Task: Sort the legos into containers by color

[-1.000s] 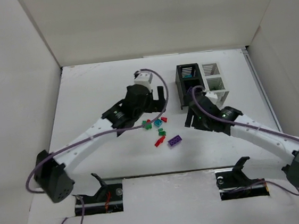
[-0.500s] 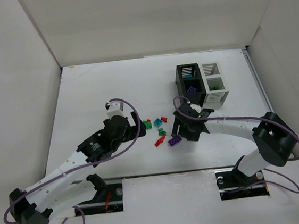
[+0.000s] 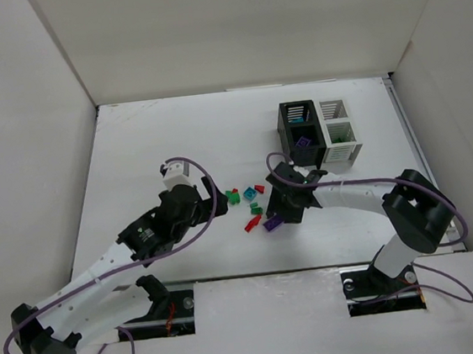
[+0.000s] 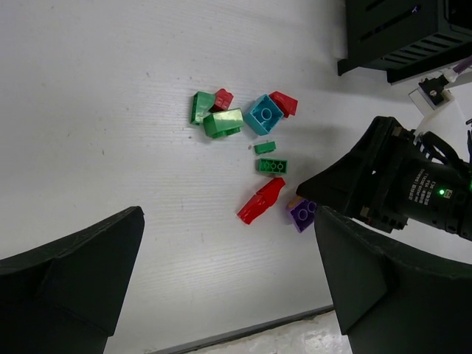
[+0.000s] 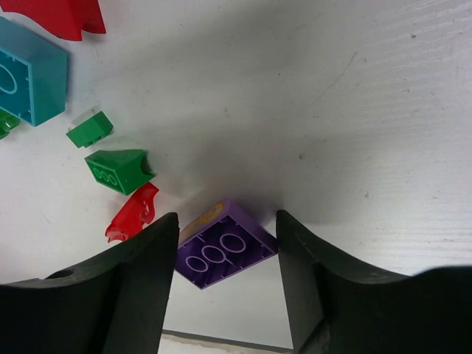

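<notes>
A purple lego [image 5: 225,251] lies on the table between the fingers of my right gripper [image 5: 226,228]. The jaws are open and straddle it. In the top view the right gripper [image 3: 279,211] hovers low over that purple lego [image 3: 270,225]. Beside it lie a red lego [image 4: 261,201], green legos [image 4: 272,166], a teal lego [image 4: 264,114] and more red and green ones [image 4: 221,122]. My left gripper [image 4: 228,295] is open and empty, held above the table left of the pile [image 3: 208,204]. The black container [image 3: 294,147] holds a purple lego [image 3: 303,143]. The white container [image 3: 339,132] joins it on the right.
White walls enclose the table on the left, back and right. The table's front edge [image 4: 243,335] runs just below the legos. The right arm's link [image 3: 352,192] stretches between the pile and the containers.
My left arm has pulled back toward the near left, away from the pile. My right gripper has swung from beside the containers down over the purple lego.
</notes>
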Action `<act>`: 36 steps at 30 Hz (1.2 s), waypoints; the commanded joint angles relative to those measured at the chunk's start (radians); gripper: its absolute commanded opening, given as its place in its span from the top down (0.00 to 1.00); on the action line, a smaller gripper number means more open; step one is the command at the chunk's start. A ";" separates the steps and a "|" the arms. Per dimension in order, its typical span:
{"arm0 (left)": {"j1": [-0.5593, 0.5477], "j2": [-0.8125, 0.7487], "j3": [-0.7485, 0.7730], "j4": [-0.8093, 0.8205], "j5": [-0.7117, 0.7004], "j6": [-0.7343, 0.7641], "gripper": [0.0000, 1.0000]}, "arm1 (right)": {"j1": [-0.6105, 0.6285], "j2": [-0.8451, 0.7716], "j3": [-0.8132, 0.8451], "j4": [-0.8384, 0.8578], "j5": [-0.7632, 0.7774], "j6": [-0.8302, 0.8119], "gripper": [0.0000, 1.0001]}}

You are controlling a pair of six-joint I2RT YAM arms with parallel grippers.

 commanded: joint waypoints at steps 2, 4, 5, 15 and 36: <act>-0.006 0.005 -0.020 -0.009 -0.029 -0.017 0.00 | 0.017 -0.004 -0.013 -0.016 -0.007 0.034 0.42; -0.006 0.005 -0.021 -0.009 -0.029 -0.026 0.00 | 0.017 0.005 -0.013 -0.025 -0.007 0.034 0.44; -0.006 0.005 -0.030 -0.009 -0.029 -0.026 0.00 | 0.027 0.005 -0.013 -0.036 0.003 0.034 0.44; -0.006 -0.023 -0.048 -0.009 -0.029 -0.036 0.03 | 0.036 -0.021 0.025 -0.088 0.067 0.034 0.62; -0.006 -0.012 -0.048 0.037 -0.047 -0.016 0.01 | 0.005 -0.149 0.336 -0.318 0.322 -0.127 0.69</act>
